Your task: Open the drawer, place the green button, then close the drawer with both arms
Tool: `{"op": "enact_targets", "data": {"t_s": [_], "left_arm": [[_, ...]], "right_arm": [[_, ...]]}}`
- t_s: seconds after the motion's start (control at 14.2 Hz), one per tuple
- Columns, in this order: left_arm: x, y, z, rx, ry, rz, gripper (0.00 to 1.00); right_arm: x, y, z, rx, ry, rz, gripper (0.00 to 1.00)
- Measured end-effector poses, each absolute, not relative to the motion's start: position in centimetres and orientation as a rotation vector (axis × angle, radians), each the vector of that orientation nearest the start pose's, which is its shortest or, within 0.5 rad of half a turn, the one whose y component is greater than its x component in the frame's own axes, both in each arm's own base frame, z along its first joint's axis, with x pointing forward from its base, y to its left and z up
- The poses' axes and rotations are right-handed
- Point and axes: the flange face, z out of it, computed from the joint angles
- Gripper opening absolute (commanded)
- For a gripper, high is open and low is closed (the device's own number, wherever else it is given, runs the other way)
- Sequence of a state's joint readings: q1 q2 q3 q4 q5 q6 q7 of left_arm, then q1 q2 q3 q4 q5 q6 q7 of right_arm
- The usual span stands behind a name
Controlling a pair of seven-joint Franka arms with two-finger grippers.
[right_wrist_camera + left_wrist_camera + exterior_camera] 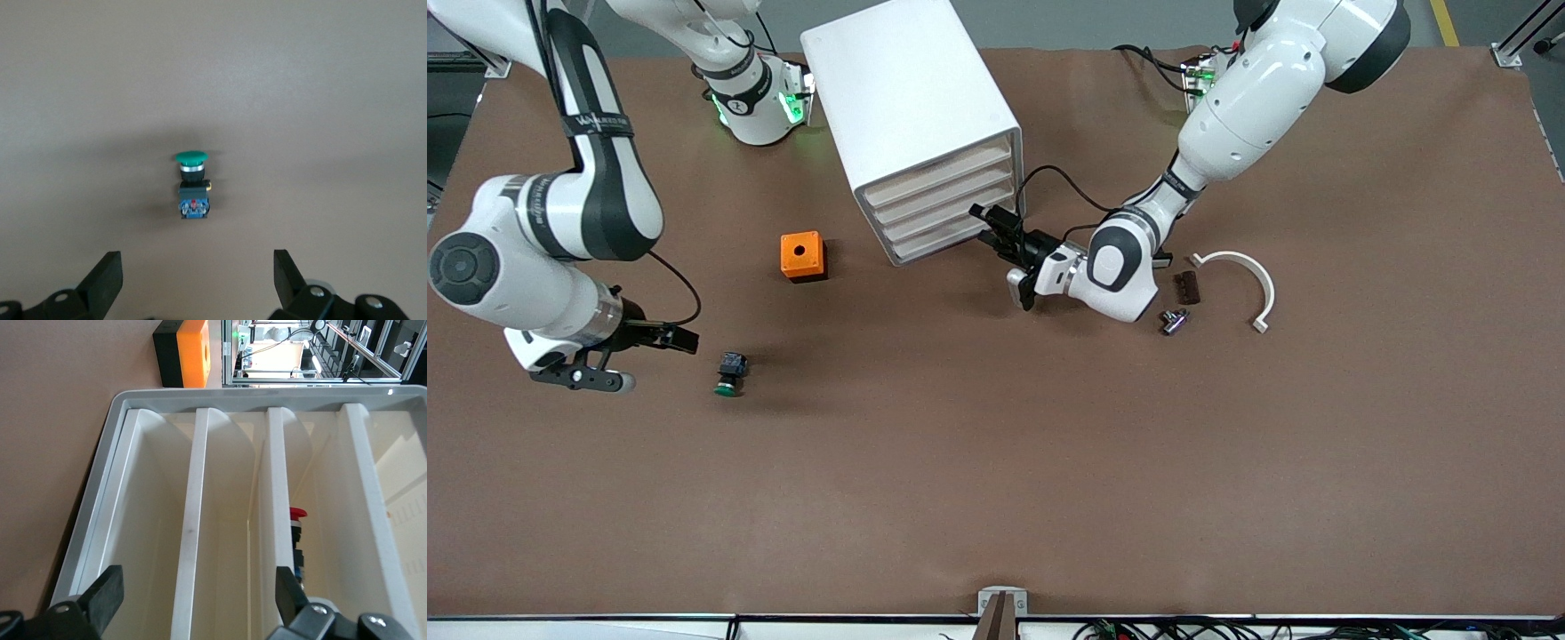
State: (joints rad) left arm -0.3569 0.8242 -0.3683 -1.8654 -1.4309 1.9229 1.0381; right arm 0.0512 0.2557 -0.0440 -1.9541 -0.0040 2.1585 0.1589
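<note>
The white cabinet (911,107) stands at the table's middle, far from the front camera, its four beige drawer fronts (951,209) all pushed in. My left gripper (992,231) is open, close in front of the lower drawers, touching none that I can see. In the left wrist view the drawer fronts (227,520) fill the space ahead of my open left gripper (198,600). The green-capped button (730,373) lies on its side on the table toward the right arm's end. My right gripper (660,363) is open and empty beside it. The right wrist view shows the button (193,187) just ahead of that gripper (193,273).
An orange box (803,256) with a hole sits between the button and the cabinet. By the left arm lie a white curved piece (1240,276), a dark brown part (1186,286) and a small metal part (1174,320). A red-capped part (297,514) shows in one drawer slot.
</note>
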Motion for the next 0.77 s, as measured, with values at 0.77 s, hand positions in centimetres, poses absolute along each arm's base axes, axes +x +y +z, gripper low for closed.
{"op": "enact_targets", "data": {"t_s": [0.77], "left_arm": [[36.3,-46.3,9.7,1.633,-0.412,-0.363,0.57]], "right_arm": [[60.3,1.2,22.6,-3.147,0.319,0.003,1.0]]}}
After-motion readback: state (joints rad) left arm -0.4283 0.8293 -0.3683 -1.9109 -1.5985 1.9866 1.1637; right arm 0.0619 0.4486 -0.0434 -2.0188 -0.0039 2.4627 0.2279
